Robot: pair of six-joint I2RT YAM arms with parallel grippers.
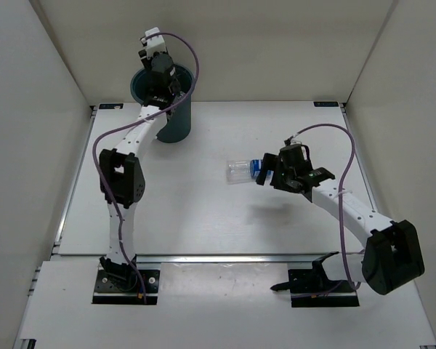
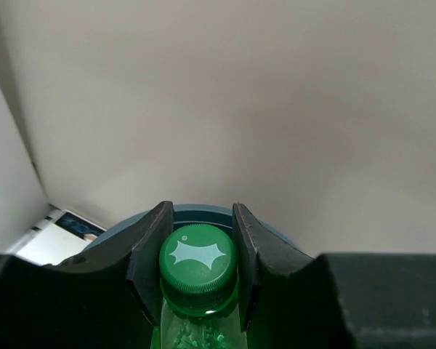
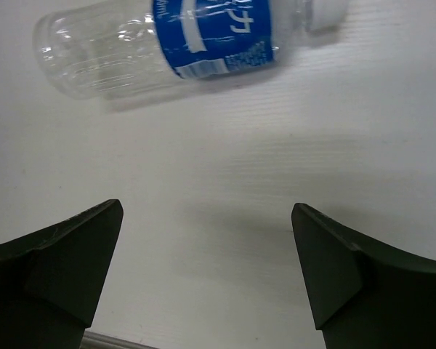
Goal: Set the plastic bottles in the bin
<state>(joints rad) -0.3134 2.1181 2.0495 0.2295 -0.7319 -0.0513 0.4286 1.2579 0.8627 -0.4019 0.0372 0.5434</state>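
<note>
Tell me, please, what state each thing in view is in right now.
Translucent green plastic bottle, capped, gripped at the neck above the bin.
Clear plastic bottle with blue label, capped, lying on its side on the table, free.
Dark teal round plastic bin, upright, open-topped.
Left jaws, shut on the green bottle.
Right jaws, open, short of the clear bottle.

Bin (image 1: pixel 176 125) stands far left on the surface (image 1: pixel 203 218), against the back wall. Left tool (image 2: pixel 200 249) hangs over its mouth, clamped on one bottle (image 2: pixel 198 267). Second bottle (image 1: pixel 241 171) lies mid-surface, right of the bin and nearer; right tool (image 1: pixel 264 174) just beside its right end.
</note>
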